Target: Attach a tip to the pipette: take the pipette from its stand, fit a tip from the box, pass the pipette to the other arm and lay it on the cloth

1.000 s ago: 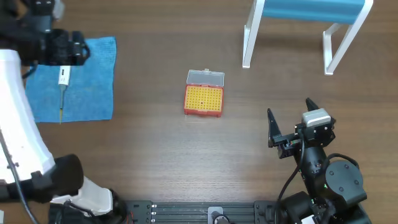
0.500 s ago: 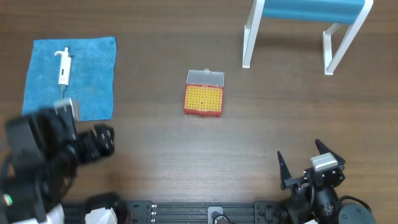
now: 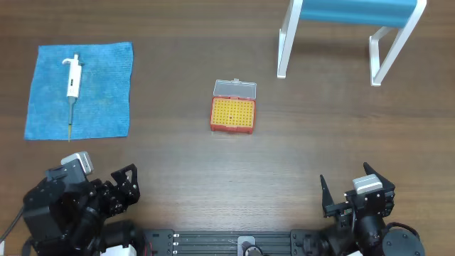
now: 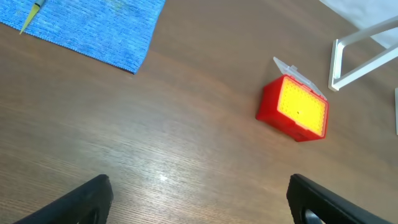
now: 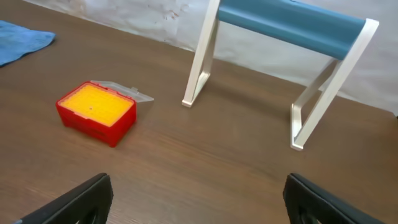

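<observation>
The white pipette (image 3: 72,78) lies on the blue cloth (image 3: 99,92) at the far left, its yellow tip (image 3: 69,132) reaching the cloth's near edge. That tip (image 4: 31,14) and the cloth (image 4: 106,28) also show in the left wrist view. The red tip box (image 3: 232,112) with yellow tips stands mid-table, lid open; it shows as the tip box (image 4: 295,110) and the tip box (image 5: 96,112) in the wrist views. My left gripper (image 3: 126,186) is drawn back near the bottom left, open and empty. My right gripper (image 3: 350,188) sits at the bottom right, open and empty.
The pipette stand (image 3: 348,28), white legs with a blue top bar, stands at the back right and carries nothing; it is the stand (image 5: 280,37) in the right wrist view. Bare wooden table (image 3: 227,178) lies between the box and both grippers.
The left arm has let go of the pipette on the cloth and pulled back to the table's near left edge. The right arm has also drawn back toward its base.
</observation>
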